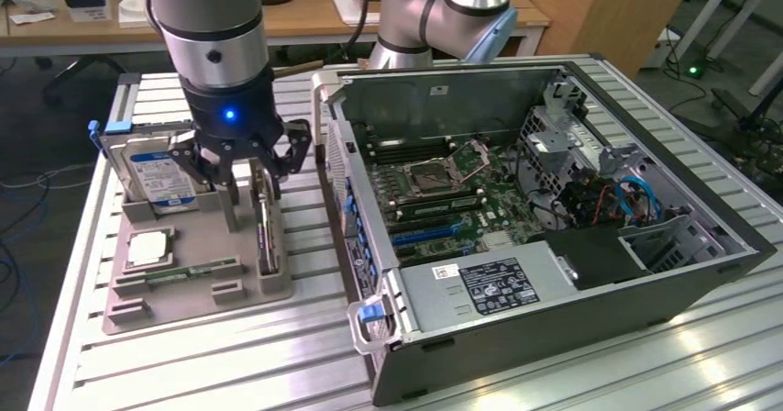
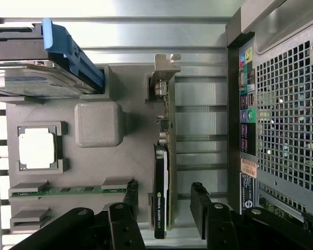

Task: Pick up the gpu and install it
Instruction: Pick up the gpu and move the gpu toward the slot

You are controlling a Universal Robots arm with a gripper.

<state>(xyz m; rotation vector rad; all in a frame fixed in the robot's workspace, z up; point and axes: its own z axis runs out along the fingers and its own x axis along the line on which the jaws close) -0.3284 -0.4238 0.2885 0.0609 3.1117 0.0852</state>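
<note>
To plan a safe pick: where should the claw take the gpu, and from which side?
Take the gpu by its two flat faces, at the black cooler end, coming straight down from above. It stands on edge in a tray slot, thin and upright, so only its top is free. The open claw has one finger on each side.

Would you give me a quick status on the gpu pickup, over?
Gripper open, straddling the gpu, no contact. It stands on edge in the gray tray. Hard drive aside.
</note>
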